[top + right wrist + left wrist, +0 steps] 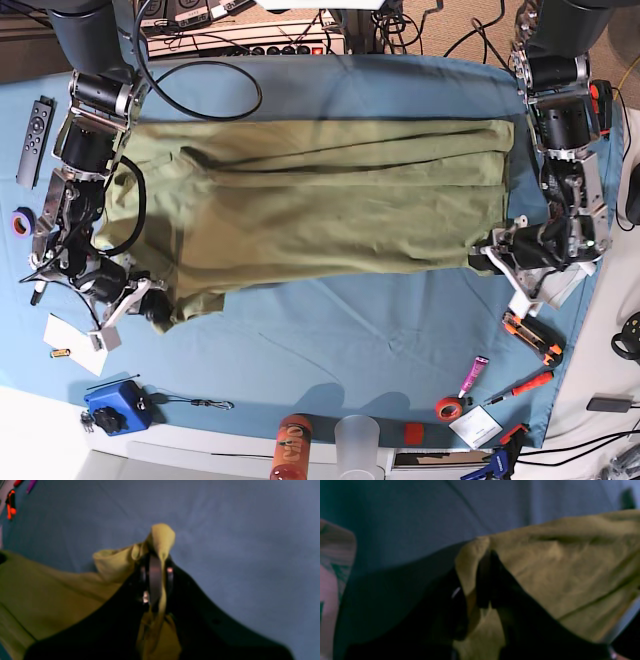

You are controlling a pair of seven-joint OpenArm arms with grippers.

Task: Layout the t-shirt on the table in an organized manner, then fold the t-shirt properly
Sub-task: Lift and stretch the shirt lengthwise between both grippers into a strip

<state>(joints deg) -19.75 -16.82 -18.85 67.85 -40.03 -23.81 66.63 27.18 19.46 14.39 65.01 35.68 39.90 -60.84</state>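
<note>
The olive t-shirt is stretched wide across the light blue table between my two arms, with creases running along its length. My left gripper is shut on the shirt's front right corner; in the left wrist view the gripper pinches a fold of the fabric above the table. My right gripper is shut on the front left corner; in the right wrist view the gripper has a bunch of the cloth poking up between its jaws.
A remote, blue tape roll and paper lie at the left. A blue box, orange bottle and clear cup stand along the front edge. A pink marker, red tape and orange tool lie front right.
</note>
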